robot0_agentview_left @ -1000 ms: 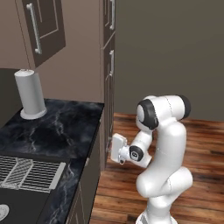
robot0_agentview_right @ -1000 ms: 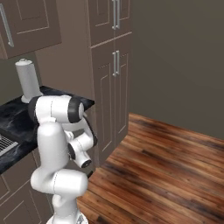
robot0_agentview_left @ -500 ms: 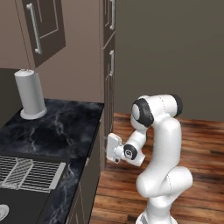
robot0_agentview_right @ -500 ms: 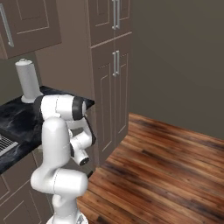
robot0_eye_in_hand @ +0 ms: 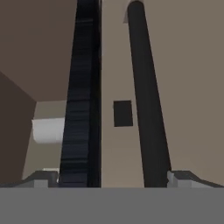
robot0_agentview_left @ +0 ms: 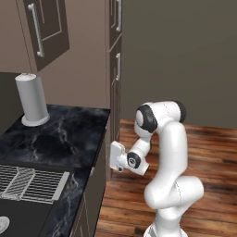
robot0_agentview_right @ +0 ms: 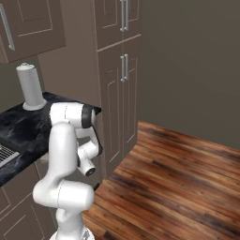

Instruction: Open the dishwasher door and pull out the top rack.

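Observation:
In the hand view the dishwasher door (robot0_eye_in_hand: 192, 87) is a flat grey-brown panel, shut, close in front of the hand. Its slim bar handle (robot0_eye_in_hand: 144, 100) looks dark and runs up the picture beside the black counter edge (robot0_eye_in_hand: 81, 109). My gripper (robot0_eye_in_hand: 113, 178) is open, its two fingertips (robot0_eye_in_hand: 43, 177) spread wide with the handle between them, nearer the right one and not gripped. From the left base view the gripper (robot0_agentview_left: 112, 155) sits at the counter's front face, just under the top. The top rack is hidden behind the shut door.
A paper towel roll (robot0_agentview_left: 31, 99) stands on the black marble counter (robot0_agentview_left: 60, 139), with a wire drying mat (robot0_agentview_left: 28, 183) nearer the camera. A tall brown cabinet (robot0_agentview_right: 117, 93) rises beside the counter's end. Wooden floor (robot0_agentview_right: 178, 173) stretches to the right.
The arm has leaned in and the hand has moved a little closer to the counter's front. The jaws stay wide apart.

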